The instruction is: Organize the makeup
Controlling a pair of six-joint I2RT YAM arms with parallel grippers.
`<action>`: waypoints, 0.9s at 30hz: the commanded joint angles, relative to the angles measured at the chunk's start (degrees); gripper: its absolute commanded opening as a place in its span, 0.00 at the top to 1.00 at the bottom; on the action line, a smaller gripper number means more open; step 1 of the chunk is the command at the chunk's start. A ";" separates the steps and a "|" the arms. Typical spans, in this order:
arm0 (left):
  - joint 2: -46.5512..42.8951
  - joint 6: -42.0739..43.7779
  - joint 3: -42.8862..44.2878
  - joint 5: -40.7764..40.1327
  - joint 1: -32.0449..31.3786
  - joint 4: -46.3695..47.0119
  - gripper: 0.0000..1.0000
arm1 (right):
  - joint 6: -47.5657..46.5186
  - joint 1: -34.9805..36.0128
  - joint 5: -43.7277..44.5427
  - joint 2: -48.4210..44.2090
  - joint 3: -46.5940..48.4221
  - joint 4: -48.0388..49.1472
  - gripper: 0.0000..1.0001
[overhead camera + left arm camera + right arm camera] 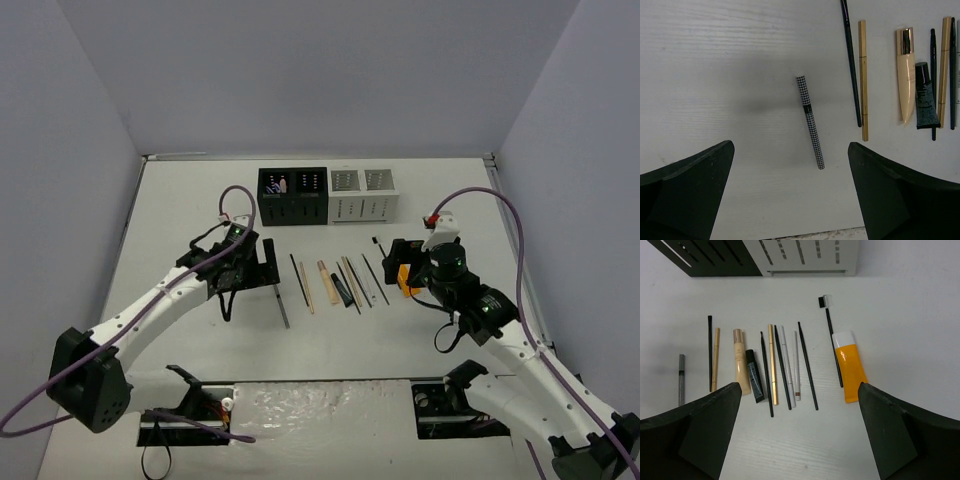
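Note:
The makeup lies in a row on the white table (pixel 180 230): thin black and gold pencils (pixel 772 365), a cream tube (pixel 741 365), a small black tube (pixel 754 377), white pencils (pixel 795 365), a brush (pixel 829 325) and a flat orange tube (pixel 850 365). A checkered pen (pixel 810 121) lies apart to the left of the row. My left gripper (pixel 791 145) hangs open above the checkered pen (pixel 283 308), holding nothing. Above the row's near ends, my right gripper (pixel 800 385) is open and empty, its right finger close to the orange tube (pixel 404 281).
A black slotted organizer (pixel 292 196) and a white one (pixel 364 194) stand side by side behind the row. Something lilac (pixel 281 185) shows in the black box's left compartment. Grey walls close in the table on three sides.

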 commanded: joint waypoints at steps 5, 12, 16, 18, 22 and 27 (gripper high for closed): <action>12.24 -9.58 3.97 -6.82 -7.60 5.43 0.12 | 0.18 -0.46 6.63 -10.60 2.13 -3.46 0.00; 19.47 -11.63 4.21 -5.82 -9.22 7.02 0.34 | -0.08 -0.50 6.95 -14.64 1.77 -5.01 0.00; 21.67 -12.46 3.79 -5.87 -9.47 8.40 0.40 | -0.08 -0.43 6.88 -14.71 1.66 -5.00 0.00; 22.81 -12.58 3.73 -5.87 -9.47 8.73 0.44 | -0.08 -0.45 6.56 -14.37 1.53 -4.95 0.00; 24.69 -13.00 3.92 -5.19 -9.47 9.24 0.50 | -0.17 -0.37 6.48 -14.48 1.46 -4.93 0.00; 24.99 -14.28 2.03 -5.52 -9.47 10.37 0.67 | -0.01 -0.10 6.82 -15.49 1.24 -4.79 0.00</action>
